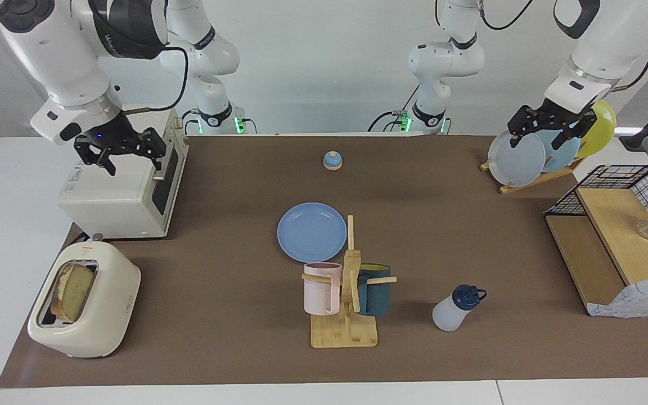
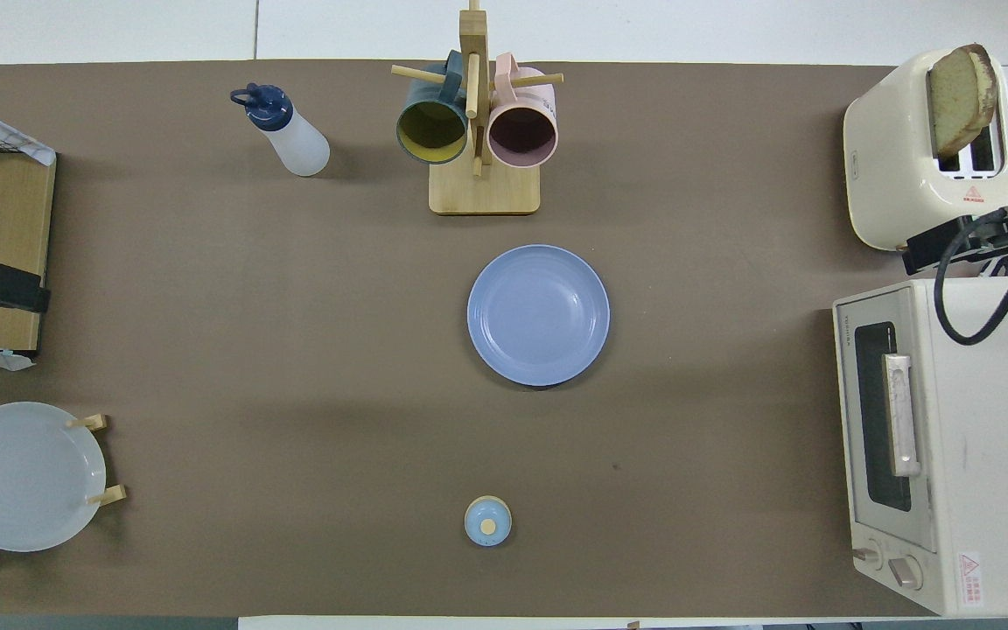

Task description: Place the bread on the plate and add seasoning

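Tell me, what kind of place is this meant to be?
Probably a mock kitchen set up on a lab table: a toaster holding bread, a toaster oven, and a mug tree beside a blue plate.

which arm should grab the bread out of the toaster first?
Right. The right gripper hangs over the toaster oven, at the same end of the table as the toaster holding the bread. The left gripper waits by the wooden shelf at the other end.
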Controlling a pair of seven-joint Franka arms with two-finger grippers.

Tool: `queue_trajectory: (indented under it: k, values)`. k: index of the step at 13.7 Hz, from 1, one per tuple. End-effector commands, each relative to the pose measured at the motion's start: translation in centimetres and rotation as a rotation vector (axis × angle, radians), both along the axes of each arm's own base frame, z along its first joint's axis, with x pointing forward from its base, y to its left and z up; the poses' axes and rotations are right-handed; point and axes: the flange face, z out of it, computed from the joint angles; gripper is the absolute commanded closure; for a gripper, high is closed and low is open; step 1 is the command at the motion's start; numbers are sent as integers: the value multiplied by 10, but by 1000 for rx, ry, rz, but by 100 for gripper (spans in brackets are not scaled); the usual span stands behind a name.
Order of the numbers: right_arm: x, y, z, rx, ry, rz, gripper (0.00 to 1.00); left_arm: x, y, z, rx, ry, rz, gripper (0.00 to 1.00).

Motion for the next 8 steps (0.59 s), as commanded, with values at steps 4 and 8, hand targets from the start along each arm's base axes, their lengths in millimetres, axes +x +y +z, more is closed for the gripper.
queue_trajectory:
  k: [4,8]
  values:
    - [-4,2,6,22,0,-9,0,-6,1,2,17,5,6,0]
    - [-4,-4,5,24,0,-23,0,-6,1,1,17,8,8,0]
